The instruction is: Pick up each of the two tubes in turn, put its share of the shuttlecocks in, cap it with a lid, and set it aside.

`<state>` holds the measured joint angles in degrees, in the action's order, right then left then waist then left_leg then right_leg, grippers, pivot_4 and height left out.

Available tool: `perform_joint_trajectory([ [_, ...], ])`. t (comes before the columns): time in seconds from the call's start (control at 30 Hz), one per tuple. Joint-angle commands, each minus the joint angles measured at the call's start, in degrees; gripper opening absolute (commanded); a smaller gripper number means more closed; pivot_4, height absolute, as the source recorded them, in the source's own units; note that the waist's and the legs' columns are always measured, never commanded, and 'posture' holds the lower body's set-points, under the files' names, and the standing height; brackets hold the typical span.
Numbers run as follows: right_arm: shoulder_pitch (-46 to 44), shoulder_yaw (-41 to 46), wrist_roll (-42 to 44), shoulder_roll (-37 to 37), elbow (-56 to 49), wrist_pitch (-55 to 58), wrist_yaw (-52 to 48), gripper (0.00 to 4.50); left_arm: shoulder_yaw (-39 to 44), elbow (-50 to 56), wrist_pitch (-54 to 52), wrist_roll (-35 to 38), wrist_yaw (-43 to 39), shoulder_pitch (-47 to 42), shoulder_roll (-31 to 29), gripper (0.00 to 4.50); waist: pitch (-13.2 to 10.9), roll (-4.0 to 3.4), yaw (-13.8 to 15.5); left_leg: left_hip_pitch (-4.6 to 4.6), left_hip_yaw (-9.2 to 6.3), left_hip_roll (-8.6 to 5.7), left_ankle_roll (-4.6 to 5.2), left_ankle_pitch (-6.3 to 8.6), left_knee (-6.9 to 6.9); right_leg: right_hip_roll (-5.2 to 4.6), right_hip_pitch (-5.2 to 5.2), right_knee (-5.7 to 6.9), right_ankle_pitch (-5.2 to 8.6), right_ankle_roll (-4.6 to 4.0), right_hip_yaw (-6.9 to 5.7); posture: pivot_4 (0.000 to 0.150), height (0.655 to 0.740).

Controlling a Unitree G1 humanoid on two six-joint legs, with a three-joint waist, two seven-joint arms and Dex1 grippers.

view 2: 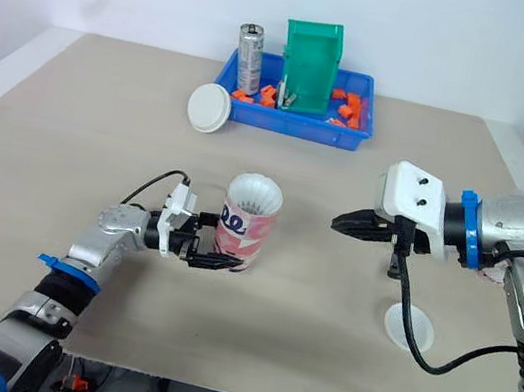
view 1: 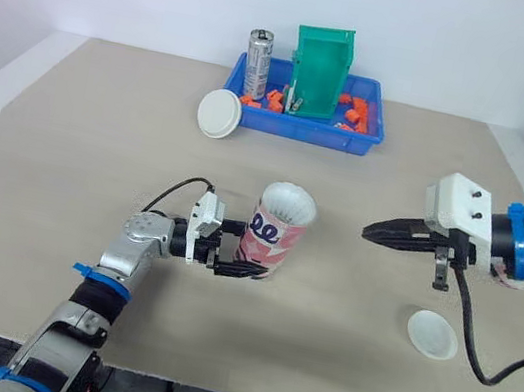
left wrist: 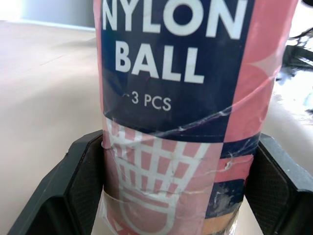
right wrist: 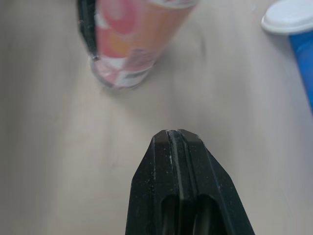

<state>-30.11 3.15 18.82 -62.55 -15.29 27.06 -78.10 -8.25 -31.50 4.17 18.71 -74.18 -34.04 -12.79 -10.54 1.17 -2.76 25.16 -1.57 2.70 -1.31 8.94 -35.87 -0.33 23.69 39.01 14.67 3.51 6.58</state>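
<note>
Left wrist view: I see my left hand (left wrist: 181,188) pinching the pink tube (left wrist: 186,98) low down, one finger on each side.
Tube: tilted in my left hand, centre of the head view, a white shuttlecock (view 1: 288,204) at its open top.
Right hand (view 1: 374,233): fingers pressed together, holding nothing, right of centre, apart from the tube.
Lids: a white lid (view 1: 432,335) lower right, a second lid (view 1: 220,112) upper left of centre, just beside the blue tray (view 1: 299,131).
</note>
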Motion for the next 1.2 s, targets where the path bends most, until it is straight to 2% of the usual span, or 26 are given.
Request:
perform_joint_trajectory([
  [0.03, 1.02, 4.13, 1.56, -2.48, -2.23, 0.8, 1.1, 0.06, 0.89, -3.47, 2.92, -0.57, -0.54, -0.12, 0.66, 3.83, 0.0, 0.01, -0.03, 0.0, 0.04, -0.01, 0.0, 0.0, -0.02, -0.02, -0.02, -0.03, 0.0, 0.03, 0.04, 0.15, 0.7362],
  [0.17, 2.88, 5.43, 2.13, -4.27, -2.74, 1.5, 1.46, 0.06, -0.39, -4.32, 2.96, -2.18, -2.5, 2.81, -1.62, 3.83, 0.05, -0.03, -0.04, -0.05, 0.03, -0.02, -0.01, 0.01, 0.04, 0.0, -0.06, -0.04, -0.08, 0.3, 0.08, 0.15, 0.7362],
  [0.3, 6.84, 7.25, 2.23, -6.54, -2.55, 1.65, 0.79, 0.06, -0.53, -4.63, 2.94, -3.17, -3.22, 4.75, -3.89, 3.83, 0.14, -0.08, -0.14, -0.31, 0.03, 0.0, -0.02, 0.02, 0.24, 0.02, -0.2, -0.04, 0.01, 0.18, 0.07, 0.15, 0.7362],
  [0.4, 12.92, 10.33, 0.6, -9.06, 1.52, -0.2, -0.47, 0.06, -0.38, -3.45, 2.85, -2.99, -2.82, 5.33, -4.55, 3.83, 0.32, -0.16, -0.16, -0.61, 0.06, 0.03, -0.06, 0.05, 0.37, 0.02, -0.43, -0.03, 0.26, -0.17, 0.06, 0.15, 0.7362],
  [0.5, 18.78, 11.31, -2.09, -12.04, 7.62, -4.04, -2.71, 0.85, -0.27, -2.59, 2.59, -2.69, -2.21, 5.38, -4.34, 3.83, 0.39, -0.14, -0.11, -0.65, 0.06, 0.03, -0.06, 0.05, 0.36, 0.01, -0.48, -0.03, 0.25, -0.18, 0.06, 0.15, 0.7362],
  [0.63, 22.34, 7.09, -8.34, -14.15, 14.7, -11.42, -2.09, 2.51, -0.09, -1.95, 2.39, -2.34, -1.7, 5.33, -3.99, 3.83, 0.49, -0.27, -0.53, -0.82, 0.32, 0.04, -0.06, 0.05, 0.35, -0.06, -0.51, -0.03, 0.19, -0.17, 0.19, 0.15, 0.7362],
  [0.67, 21.71, 5.28, -9.79, -13.93, 16.8, -12.37, -1.61, 3.1, -0.02, -1.83, 2.57, -2.35, -1.34, 5.31, -3.82, 3.83, 0.5, -0.27, -0.55, -0.85, 0.33, 0.04, -0.06, 0.05, 0.35, -0.06, -0.52, -0.02, 0.19, -0.16, 0.2, 0.15, 0.7362],
  [0.93, 5.22, -7.23, -16.72, -6.49, 32.2, -15.04, -1.34, 3.1, -0.08, 1.24, 1.68, -1.97, -0.46, 6.5, -3.5, 3.83, 0.52, -0.28, -1.59, -0.88, 0.43, -0.03, -0.07, 0.03, 0.26, -0.08, -0.54, -0.03, 0.08, -0.03, 0.4, 0.15, 0.7362],
  [1.2, 1.63, -10.46, -17.51, -5.64, 37.06, -17.85, -6.76, 3.1, 0.47, 4.66, 0.69, -1.65, 0.88, 7.21, -4.13, 3.83, 0.53, -0.29, -1.53, -0.8, 0.39, -0.1, -0.16, 0.1, 0.38, -0.07, -0.54, -0.03, 0.28, 0.19, 0.51, 0.15, 0.7362],
])
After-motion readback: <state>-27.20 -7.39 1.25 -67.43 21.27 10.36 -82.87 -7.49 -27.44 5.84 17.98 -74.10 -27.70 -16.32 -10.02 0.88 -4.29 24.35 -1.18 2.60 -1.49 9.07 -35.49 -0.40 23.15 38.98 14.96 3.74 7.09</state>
